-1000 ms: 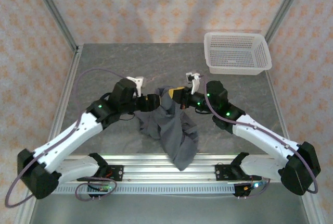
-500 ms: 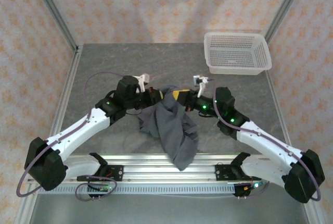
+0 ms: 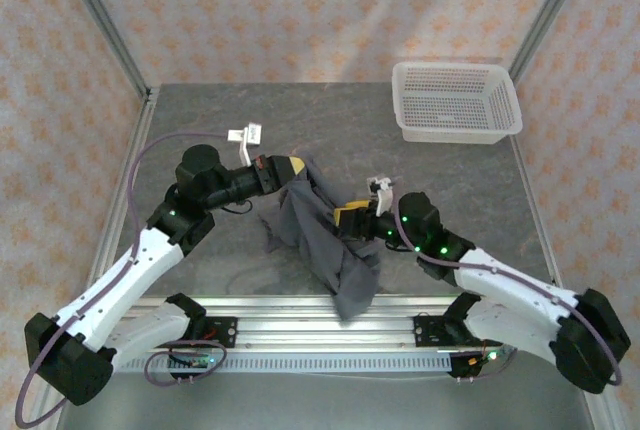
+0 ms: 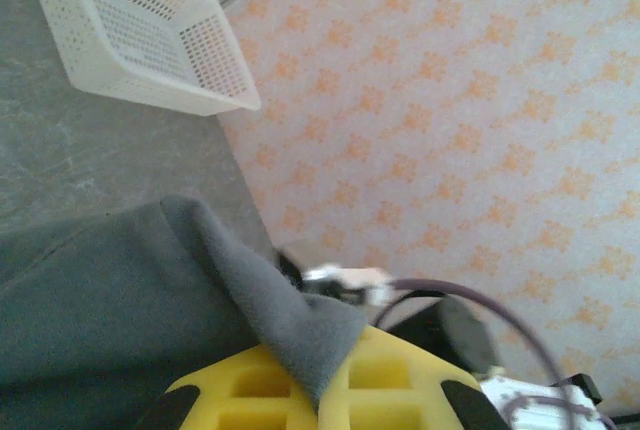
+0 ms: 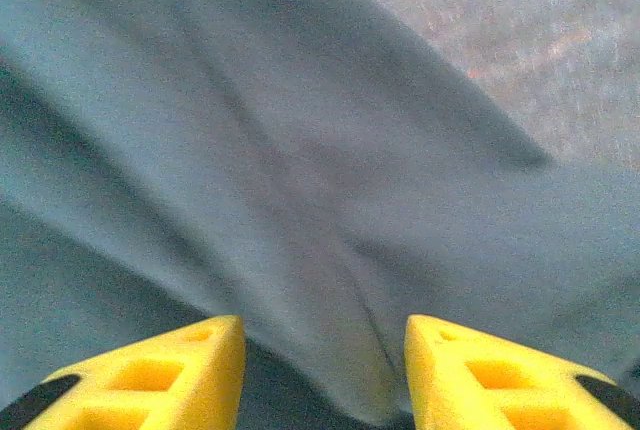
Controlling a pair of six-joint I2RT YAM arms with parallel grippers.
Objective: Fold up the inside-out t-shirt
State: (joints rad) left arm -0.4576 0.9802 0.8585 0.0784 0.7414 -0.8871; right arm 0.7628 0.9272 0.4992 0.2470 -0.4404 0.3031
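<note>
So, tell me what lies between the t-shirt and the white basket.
Nothing but bare grey tabletop separates the t-shirt from the basket, as the top external view shows.

Soft, wrinkly matt cloth t-shirt [image 3: 325,242]; white perforated plastic basket [image 3: 455,134], slightly glossy; table [image 3: 330,120] smooth, mottled grey, stone-like

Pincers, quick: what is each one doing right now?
Left pincer: closed on a fold of the t-shirt.
Right pincer: open, with the shirt fabric draped just ahead of its fingers.
</note>
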